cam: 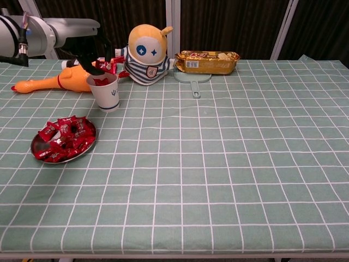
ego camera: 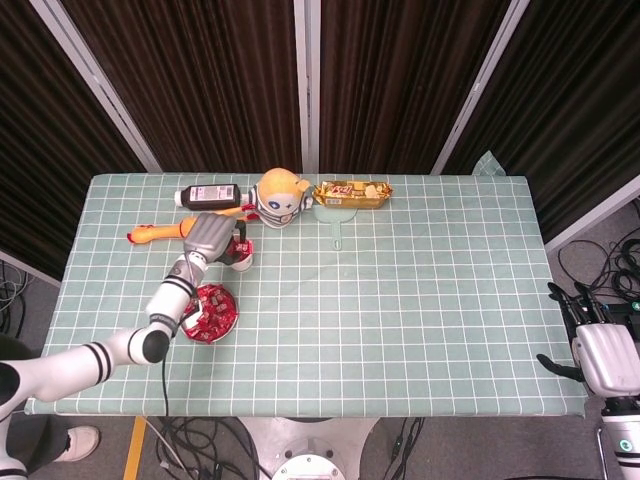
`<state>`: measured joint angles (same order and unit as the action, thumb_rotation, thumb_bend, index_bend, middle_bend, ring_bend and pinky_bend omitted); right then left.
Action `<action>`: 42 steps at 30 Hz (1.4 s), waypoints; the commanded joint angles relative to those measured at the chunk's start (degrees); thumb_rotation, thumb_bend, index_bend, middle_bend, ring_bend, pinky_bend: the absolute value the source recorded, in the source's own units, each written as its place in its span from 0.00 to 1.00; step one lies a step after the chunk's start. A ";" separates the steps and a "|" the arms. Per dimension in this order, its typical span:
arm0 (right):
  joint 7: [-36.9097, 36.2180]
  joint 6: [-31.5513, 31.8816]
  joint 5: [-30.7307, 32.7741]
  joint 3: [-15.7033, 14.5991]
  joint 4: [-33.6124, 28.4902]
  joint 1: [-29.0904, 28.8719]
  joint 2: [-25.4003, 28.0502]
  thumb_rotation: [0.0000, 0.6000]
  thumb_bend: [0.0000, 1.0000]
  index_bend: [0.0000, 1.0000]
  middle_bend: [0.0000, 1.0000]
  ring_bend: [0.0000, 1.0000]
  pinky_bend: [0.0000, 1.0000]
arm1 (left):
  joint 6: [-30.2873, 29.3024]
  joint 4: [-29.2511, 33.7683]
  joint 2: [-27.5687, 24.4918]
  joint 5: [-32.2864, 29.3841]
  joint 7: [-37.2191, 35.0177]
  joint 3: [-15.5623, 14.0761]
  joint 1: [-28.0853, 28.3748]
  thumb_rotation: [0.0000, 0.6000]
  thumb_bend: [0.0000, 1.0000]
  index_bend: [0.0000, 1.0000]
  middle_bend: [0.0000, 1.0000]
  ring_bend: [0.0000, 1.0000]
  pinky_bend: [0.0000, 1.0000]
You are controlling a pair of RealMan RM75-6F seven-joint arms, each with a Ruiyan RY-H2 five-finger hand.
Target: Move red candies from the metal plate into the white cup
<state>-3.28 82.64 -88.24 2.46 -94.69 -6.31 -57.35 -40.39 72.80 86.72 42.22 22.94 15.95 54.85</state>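
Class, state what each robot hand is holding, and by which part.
The left hand pinches a red candy by its wrapper above the white cup. The right hand holds nothing.

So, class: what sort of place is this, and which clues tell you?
Probably a robot test lab: dark curtains enclose a table with a checked cloth, cables trail on the floor, and a robot hand works over props.

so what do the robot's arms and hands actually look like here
The left hand has a silver-grey metal back and black fingers. Its arm is white and light grey, round-sectioned, with black bands near one joint. The right hand, beside the table's right edge, has the same silver-grey back with black fingers and sits on a white wrist with a small teal ring mark.
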 commanded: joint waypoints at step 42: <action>-5.50 0.96 -3.36 -0.57 6.56 -0.62 -2.19 1.00 0.06 0.03 0.15 0.00 0.10 | -46.97 16.97 -14.16 27.65 -10.78 -17.18 -32.31 1.00 0.19 0.31 0.36 0.25 0.36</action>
<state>-8.73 83.39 -91.40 2.04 -88.33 -7.08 -59.33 -85.19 89.36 74.02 68.05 13.36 0.92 25.37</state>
